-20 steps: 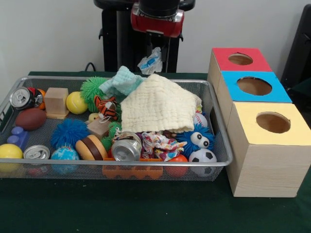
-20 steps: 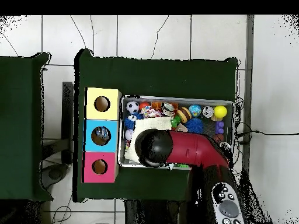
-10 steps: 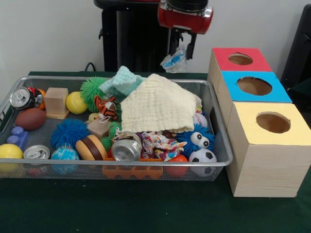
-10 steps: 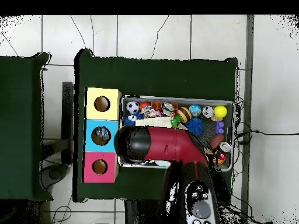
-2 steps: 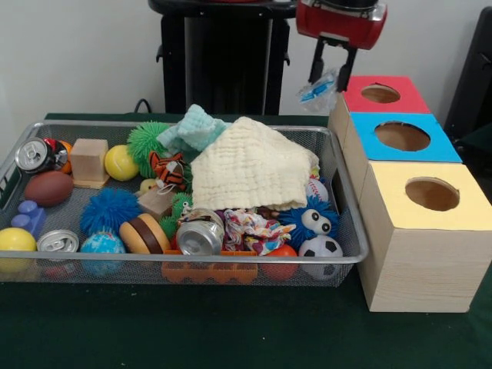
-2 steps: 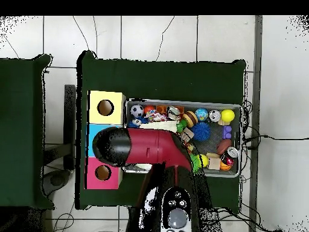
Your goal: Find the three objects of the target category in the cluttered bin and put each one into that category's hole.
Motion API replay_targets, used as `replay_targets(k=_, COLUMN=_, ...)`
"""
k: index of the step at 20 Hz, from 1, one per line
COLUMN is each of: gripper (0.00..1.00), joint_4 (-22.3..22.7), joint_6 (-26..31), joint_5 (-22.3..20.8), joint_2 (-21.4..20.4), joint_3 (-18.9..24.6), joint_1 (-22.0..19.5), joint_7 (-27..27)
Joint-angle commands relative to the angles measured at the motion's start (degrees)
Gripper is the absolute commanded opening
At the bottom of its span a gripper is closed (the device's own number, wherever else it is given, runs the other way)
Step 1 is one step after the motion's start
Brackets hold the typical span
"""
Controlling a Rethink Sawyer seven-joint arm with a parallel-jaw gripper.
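Note:
My gripper (image 5: 330, 81) hangs high at the left edge of the red-topped box (image 5: 382, 94), just past the bin's right end, shut on a crumpled white and blue wrapper (image 5: 317, 90). The blue-topped box (image 5: 402, 136) and the yellow-topped box (image 5: 432, 194) stand in a row in front of the red one, each with a round hole. Crushed cans (image 5: 199, 235) (image 5: 31, 154) (image 5: 58, 242) lie in the wire bin (image 5: 338, 254). From above, the red arm (image 6: 154, 148) covers the blue box and hides the gripper; the red box (image 6: 102, 173) and the yellow box (image 6: 105, 107) show.
A cream cloth (image 5: 250, 165) is heaped in the bin's middle over other things, with a teal cloth (image 5: 192, 127) behind it. Balls, a wooden block (image 5: 89, 159), a toy burger (image 5: 144, 233) and furry toys fill the rest. The black pedestal (image 5: 219, 58) stands behind.
The gripper has carried the wrapper to the right, from above the bin's back edge to beside the red-topped box. In the overhead view the arm's head has swung from the bin over the boxes.

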Motion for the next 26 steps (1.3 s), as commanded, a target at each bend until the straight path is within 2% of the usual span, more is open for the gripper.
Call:
replay_targets(k=1, gripper=0.00, joint_4=-2.77, joint_6=5.53, joint_5=4.00, joint_2=3.42, joint_3=-2.60, joint_1=2.09, joint_7=18.43)
replay_targets(k=7, gripper=0.00, joint_4=-3.42, joint_6=4.21, joint_5=5.30, joint_2=4.77, joint_3=-3.23, joint_1=4.13, joint_7=20.49)
replay_targets(k=13, gripper=0.00, joint_4=-6.22, joint_6=4.60, joint_5=6.85, joint_2=7.19, joint_3=-4.96, joint_1=7.31, joint_7=23.38)
replay_targets(k=18, gripper=0.00, joint_4=-6.01, joint_6=2.94, joint_5=7.95, joint_2=8.06, joint_3=-6.14, joint_1=9.07, joint_7=24.25)
replay_targets(k=26, gripper=0.00, joint_4=-9.68, joint_6=3.25, joint_5=10.18, joint_2=11.32, joint_3=-7.87, joint_1=12.18, joint_7=27.55)
